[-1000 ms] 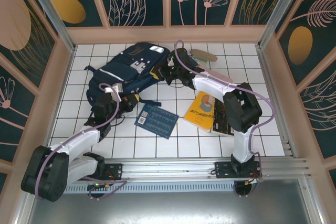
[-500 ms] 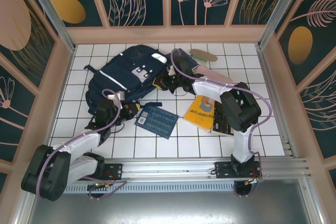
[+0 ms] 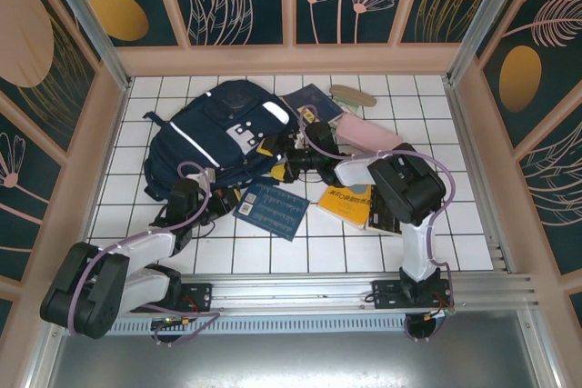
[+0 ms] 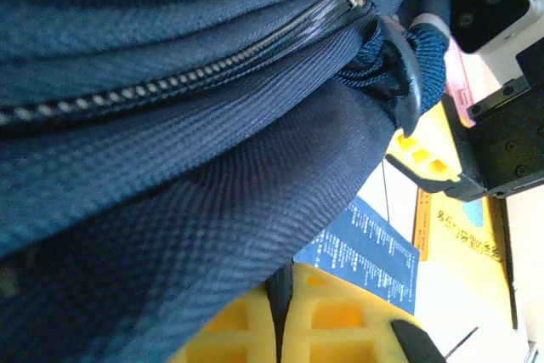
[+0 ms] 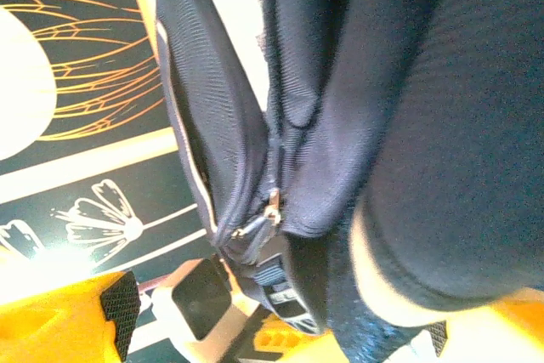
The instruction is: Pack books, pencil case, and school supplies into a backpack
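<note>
One backpack (image 3: 214,129), navy, dragged nearward across the tiles since a second ago, both arms folded back with it; zip closed where the wrist views show it, nothing packed. One left gripper (image 3: 223,195), yellow pads together on a pinch of bag fabric at the near edge. One right gripper (image 3: 282,163), fingers wide apart with a thick fold of fabric filling the gap; clamped or merely straddling, cannot tell. Four books, all outside the bag: one blue book (image 3: 271,209) just near of it, one yellow book (image 3: 348,203), one black book (image 3: 387,213) touching the yellow one's right side, one navy booklet (image 3: 314,101) at the bag's far right, bared by the shift. One pink pencil case (image 3: 367,134), right of the bag. One tan oval piece (image 3: 353,94), by the far wall. Judged: bag hauled closer for opening; all loading ahead.
</note>
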You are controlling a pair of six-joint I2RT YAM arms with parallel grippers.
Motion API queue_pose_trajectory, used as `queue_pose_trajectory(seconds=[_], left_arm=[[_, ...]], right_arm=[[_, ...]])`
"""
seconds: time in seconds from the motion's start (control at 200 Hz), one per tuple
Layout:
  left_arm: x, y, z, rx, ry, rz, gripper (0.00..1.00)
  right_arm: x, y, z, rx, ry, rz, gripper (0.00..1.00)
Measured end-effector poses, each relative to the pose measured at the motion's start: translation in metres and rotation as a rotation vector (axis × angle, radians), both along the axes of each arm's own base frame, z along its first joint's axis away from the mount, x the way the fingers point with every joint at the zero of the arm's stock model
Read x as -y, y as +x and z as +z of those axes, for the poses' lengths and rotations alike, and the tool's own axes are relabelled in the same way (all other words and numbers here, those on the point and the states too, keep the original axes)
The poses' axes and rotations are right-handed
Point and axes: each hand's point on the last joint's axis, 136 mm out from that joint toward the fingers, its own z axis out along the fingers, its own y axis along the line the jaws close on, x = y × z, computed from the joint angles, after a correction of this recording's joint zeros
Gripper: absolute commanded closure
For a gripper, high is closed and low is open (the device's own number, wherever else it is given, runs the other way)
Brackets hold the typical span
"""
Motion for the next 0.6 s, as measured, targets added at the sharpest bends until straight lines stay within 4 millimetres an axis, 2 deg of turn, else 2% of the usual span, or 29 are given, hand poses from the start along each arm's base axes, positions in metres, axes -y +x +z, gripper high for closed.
queue_pose_trajectory(seconds=[0.1,0.335,0.415,0.596], left_arm=[[-0.001,0.002,0.002,0.004,-0.013,0.011,1.00],[-0.001,0.004,0.005,-0.006,-0.037,0.032,1.00],[-0.002,0.004,0.005,-0.010,-0.043,0.038,1.00],[-0.002,0.005,0.009,-0.002,-0.055,0.042,1.00]], right_arm=[[-0.012,-0.004,-0.002,-0.012,0.022,0.011,0.16],[-0.030,-0.007,-0.025,-0.059,0.015,0.019,0.26],[-0.031,-0.005,-0.025,-0.056,0.013,0.014,0.25],[-0.023,-0.010,-0.032,-0.069,-0.021,0.002,0.15]])
